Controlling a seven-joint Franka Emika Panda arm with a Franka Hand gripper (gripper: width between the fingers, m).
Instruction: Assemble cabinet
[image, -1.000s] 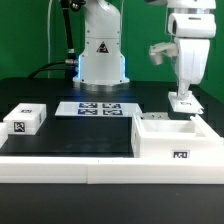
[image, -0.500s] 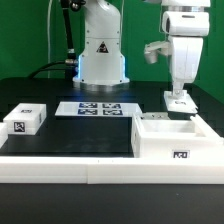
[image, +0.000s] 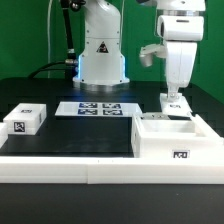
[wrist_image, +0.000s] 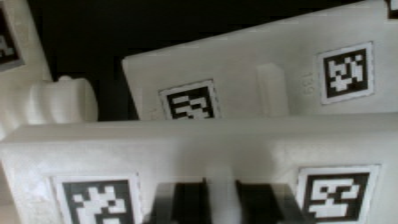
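Note:
The cabinet box (image: 170, 137), a large white open-topped box with a tag on its front, stands at the exterior view's right. My gripper (image: 172, 92) hangs just behind and above it, shut on a small flat white tagged panel (image: 173, 101). In the wrist view the panel (wrist_image: 196, 150) fills the foreground with a tag on either side of my gripper (wrist_image: 214, 205). Beyond it lies a second white tagged panel with a rib. The dark fingers (wrist_image: 178, 205) are shut on the raised rib in the panel's middle.
A small white tagged block (image: 25, 120) sits at the exterior view's left. The marker board (image: 97, 108) lies flat in the middle before the robot base (image: 101, 55). A white ledge (image: 70, 166) runs along the front edge.
My gripper has moved towards the exterior view's left with the panel in it, staying at about the same height behind the box. Nothing else has moved.

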